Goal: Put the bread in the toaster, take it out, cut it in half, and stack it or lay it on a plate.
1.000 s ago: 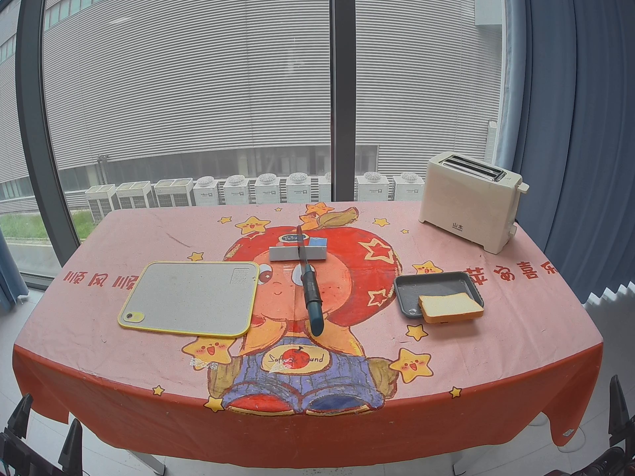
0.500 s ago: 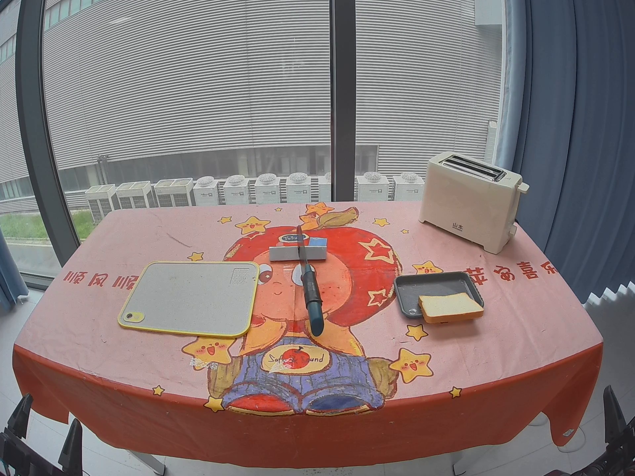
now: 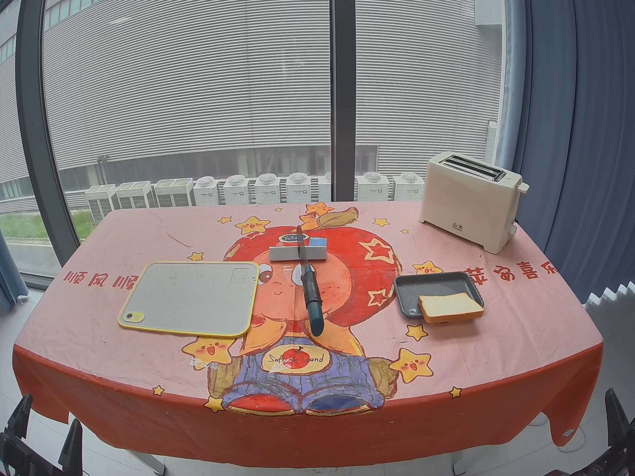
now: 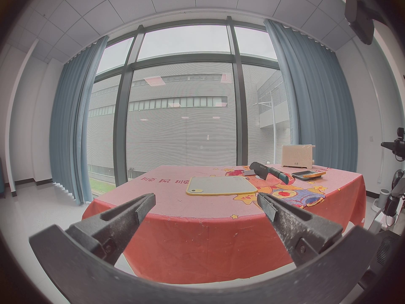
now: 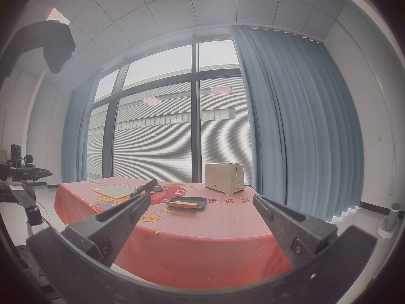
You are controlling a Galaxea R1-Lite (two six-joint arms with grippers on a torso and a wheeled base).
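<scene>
A slice of bread lies on the near right corner of a dark grey plate on the right of the table. The cream toaster stands behind it at the far right, its slots empty. In the middle, a knife with a dark blue handle rests across a small grey block. The grey cutting board lies on the left. My left gripper is open and empty, low off the table's near left corner. My right gripper is open and empty, low off the near right corner.
The table carries a red cartoon cloth that hangs over its front edge. A large window is behind the table, and blue curtains hang to the right, close to the toaster.
The right gripper's finger at the bottom right corner of the head view has shifted slightly. Everything on the table is where it was.
</scene>
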